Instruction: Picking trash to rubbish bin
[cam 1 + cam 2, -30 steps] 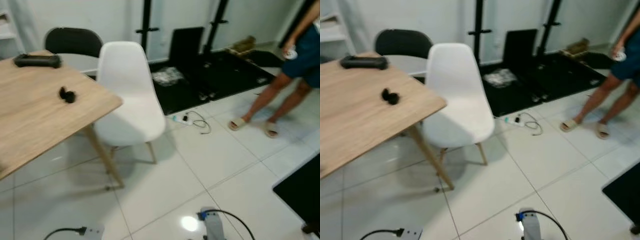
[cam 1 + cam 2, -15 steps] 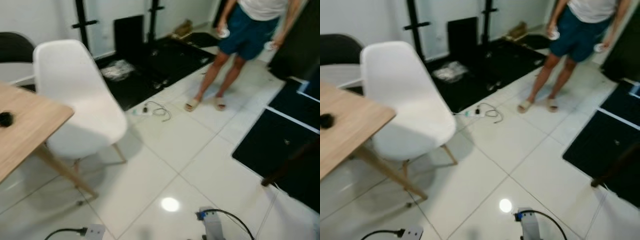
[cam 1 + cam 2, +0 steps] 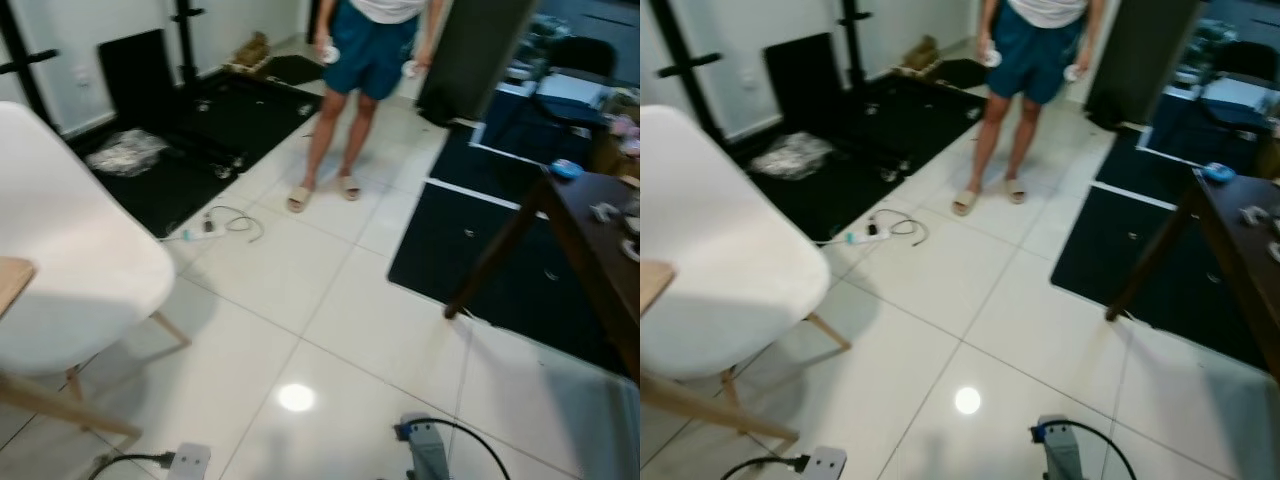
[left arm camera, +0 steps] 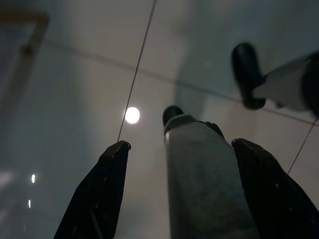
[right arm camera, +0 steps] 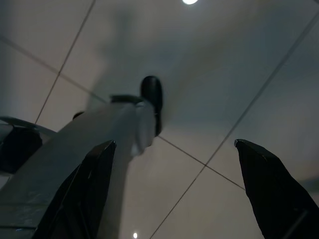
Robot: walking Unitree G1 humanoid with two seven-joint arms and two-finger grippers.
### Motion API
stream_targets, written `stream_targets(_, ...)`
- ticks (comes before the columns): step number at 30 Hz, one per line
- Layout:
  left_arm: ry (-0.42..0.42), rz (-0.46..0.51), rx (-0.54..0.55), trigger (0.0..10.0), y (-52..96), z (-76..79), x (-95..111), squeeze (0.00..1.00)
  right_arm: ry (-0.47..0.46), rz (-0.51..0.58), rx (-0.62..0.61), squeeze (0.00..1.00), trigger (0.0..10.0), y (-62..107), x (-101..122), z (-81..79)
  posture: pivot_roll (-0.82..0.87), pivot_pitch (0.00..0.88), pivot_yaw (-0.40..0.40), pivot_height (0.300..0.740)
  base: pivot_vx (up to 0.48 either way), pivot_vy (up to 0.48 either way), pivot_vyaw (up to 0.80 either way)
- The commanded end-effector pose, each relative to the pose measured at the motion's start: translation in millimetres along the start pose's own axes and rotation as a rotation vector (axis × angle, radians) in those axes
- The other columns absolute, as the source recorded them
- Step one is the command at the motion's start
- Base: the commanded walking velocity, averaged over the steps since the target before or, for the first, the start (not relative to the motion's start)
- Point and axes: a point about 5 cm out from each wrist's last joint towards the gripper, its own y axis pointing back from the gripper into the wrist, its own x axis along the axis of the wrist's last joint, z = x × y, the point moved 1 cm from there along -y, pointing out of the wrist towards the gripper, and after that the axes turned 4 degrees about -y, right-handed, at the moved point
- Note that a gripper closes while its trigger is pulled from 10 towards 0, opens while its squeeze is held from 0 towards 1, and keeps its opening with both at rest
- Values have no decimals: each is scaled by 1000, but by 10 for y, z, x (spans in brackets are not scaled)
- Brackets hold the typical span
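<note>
A crumpled clear plastic wrap lies on the black mat at the far left, well ahead of me. Both arms hang low at my sides, and their ends show at the bottom edge as the left arm and the right arm. In the left wrist view my left gripper is open over the white tiles, with my own grey leg between its fingers. My right gripper is open too, its fingers wide apart above the floor and holding nothing.
A white chair and a wooden table corner stand close at my left. A person in sandals stands ahead. A power strip with cable lies on the tiles. A dark wooden table and black mats are at the right.
The camera has swung to the right: chair and wooden table slid to the left edge, the person now stands top centre, and the dark table has come into view. The arms hang as before.
</note>
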Motion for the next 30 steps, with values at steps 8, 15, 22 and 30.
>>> stream_targets(8, 14, -65, -19, 10000, 15, 54, -167, 0, -14, -16, 3, 0, 10000, -8, -53, -35, 58, 68, -54, 740, 0, 0, -789)
stream_targets(15, 7, -67, -20, 10000, 15, 39, -157, 0, -20, -12, 4, 0, 10000, -11, -40, -42, 57, 62, -51, 740, 0, 0, -791)
stream_targets(22, 3, -67, -20, 10000, 16, 37, -161, 0, -21, -10, 4, 0, 10000, -12, -33, -46, 57, 62, -49, 740, 0, 0, -791)
stream_targets(30, 6, -64, -22, 10000, 16, 27, -152, 0, -23, -9, 3, 0, 10000, -12, -33, -43, 56, 67, -50, 740, 0, 0, -791)
